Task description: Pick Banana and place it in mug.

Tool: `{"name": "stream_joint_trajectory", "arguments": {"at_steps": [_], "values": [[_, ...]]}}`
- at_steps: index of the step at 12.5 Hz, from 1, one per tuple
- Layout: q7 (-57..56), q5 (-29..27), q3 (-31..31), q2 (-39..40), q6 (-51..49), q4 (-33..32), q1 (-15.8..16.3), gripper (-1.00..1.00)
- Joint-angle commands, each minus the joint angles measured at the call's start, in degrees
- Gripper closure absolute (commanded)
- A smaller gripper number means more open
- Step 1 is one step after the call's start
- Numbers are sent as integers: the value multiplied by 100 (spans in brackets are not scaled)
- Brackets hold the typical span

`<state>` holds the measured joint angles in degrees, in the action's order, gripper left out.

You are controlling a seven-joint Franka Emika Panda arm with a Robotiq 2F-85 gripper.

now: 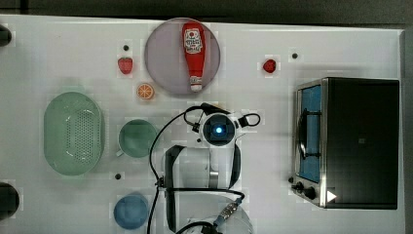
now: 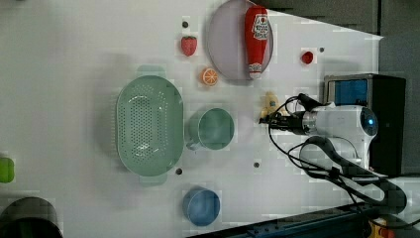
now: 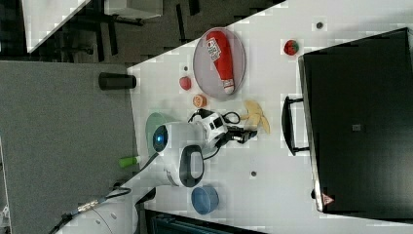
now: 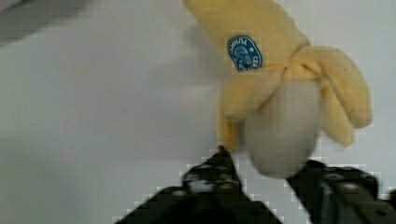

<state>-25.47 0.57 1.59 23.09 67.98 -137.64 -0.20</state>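
The pale yellow banana (image 4: 280, 93), with splayed peel flaps and a blue sticker, lies on the white table just below the plate in the left view (image 2: 270, 104) and beside the oven handle in the right view (image 3: 255, 117). My gripper (image 4: 266, 163) is down at its peeled white end, the black fingers still open around the tip. The left view shows the gripper (image 2: 267, 120) at the banana's lower end. The teal mug (image 1: 138, 138) stands upright at the arm's left in the top view, a short way from the banana (image 2: 212, 129).
A green colander (image 1: 73, 132) sits left of the mug, with a blue cup (image 1: 130, 211) below. A ketchup bottle (image 1: 194, 48) lies on a grey plate (image 1: 165, 63). An orange slice (image 1: 145, 91) and two strawberries (image 1: 125, 65) (image 1: 269, 66) lie nearby. A toaster oven (image 1: 355, 141) stands at the right.
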Motion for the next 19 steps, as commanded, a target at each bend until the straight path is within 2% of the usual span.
{"name": "stream_joint_trajectory", "arguments": {"at_steps": [1,3,5,6,7,10,11,13,14,16,19], "values": [[-254,-25,-19,-521,-99,-53,17,37],[-252,-25,-20,-1103,-595,22,15,37],[-254,-25,-23,-1846,-1934,353,20,37],[-254,-24,-26,-2441,-3216,760,22,37],[-253,-24,-36,-2711,-3752,1001,29,37],[-136,-29,-372,-3368,-4558,1503,143,37],[661,-200,-777,-3510,-4978,1512,228,37],[1517,-679,-1258,-3469,-5012,1492,321,37],[1998,-740,-1503,-3409,-4970,1491,341,37],[3311,-729,-2106,-3095,-4759,1490,351,37],[4171,-664,-2498,-2572,-4073,1317,354,37]]}}
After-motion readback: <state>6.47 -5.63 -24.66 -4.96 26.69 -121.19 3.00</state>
